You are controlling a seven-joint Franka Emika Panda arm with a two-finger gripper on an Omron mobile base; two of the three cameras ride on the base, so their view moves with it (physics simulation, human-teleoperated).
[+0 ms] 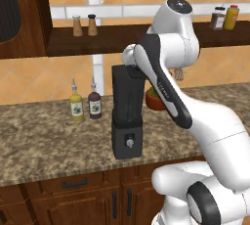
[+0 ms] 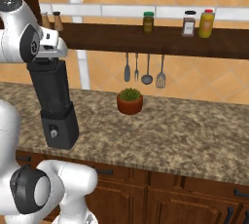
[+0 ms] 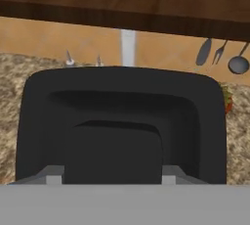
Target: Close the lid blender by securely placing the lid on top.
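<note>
Blender (image 1: 127, 121): stands upright on the granite counter (image 1: 44, 141), right of two sauce bottles (image 1: 85, 104).
Lid (image 3: 119, 121): directly over the jar mouth, at or just above the rim; whether it is seated I cannot tell.
Claw (image 2: 48, 61): at the jar top, apparently grasping the lid; fingers hidden.
Progress: judged late; pressing home and release remain.

Speckled granite counter (image 1: 39, 136), on it the blender (image 1: 127, 121), two sauce bottles (image 1: 76, 102), a potted plant (image 2: 130, 101), wooden shelf (image 2: 146, 39) with jars (image 2: 206, 23)
</note>
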